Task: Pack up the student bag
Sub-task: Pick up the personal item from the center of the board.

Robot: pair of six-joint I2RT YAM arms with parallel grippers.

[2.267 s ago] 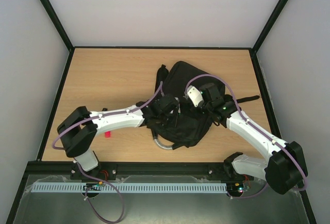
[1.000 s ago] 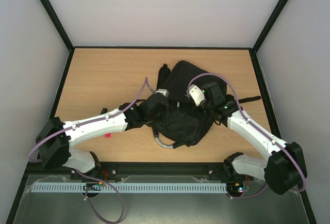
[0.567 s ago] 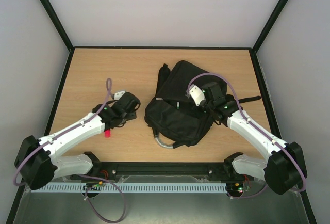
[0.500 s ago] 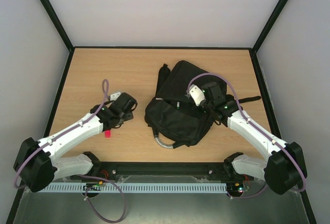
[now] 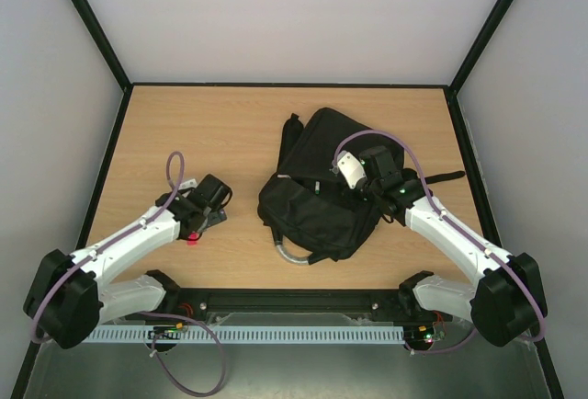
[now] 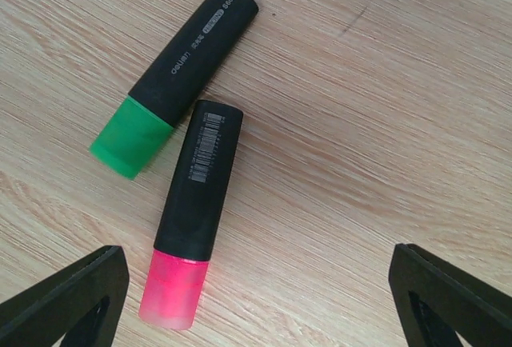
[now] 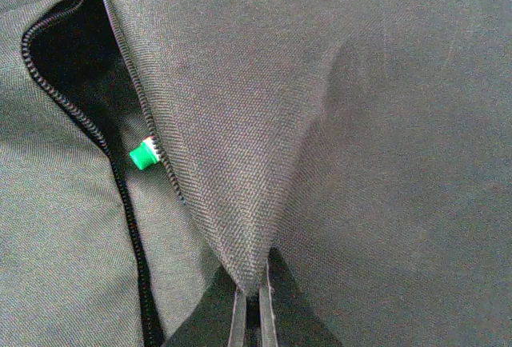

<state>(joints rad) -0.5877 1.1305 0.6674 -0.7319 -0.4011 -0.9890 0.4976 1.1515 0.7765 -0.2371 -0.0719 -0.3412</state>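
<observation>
Wood table (image 5: pixel 165 123). Black bag (image 5: pixel 317 215) lies flat on it, right of centre, with its zip (image 7: pixel 132 83) open. Right gripper (image 7: pixel 253 295) is clenched on a pinch of bag fabric beside the zip; the cloth tents toward its fingers. Left gripper (image 6: pixel 256 263) is released with fingers wide, holding nothing, over the table's left part, well apart from the bag. Below it lie a green highlighter (image 6: pixel 180 75) and a pink highlighter (image 6: pixel 196 203), flat, just beside each other. A small green cap (image 7: pixel 142 155) shows inside the zip opening.
</observation>
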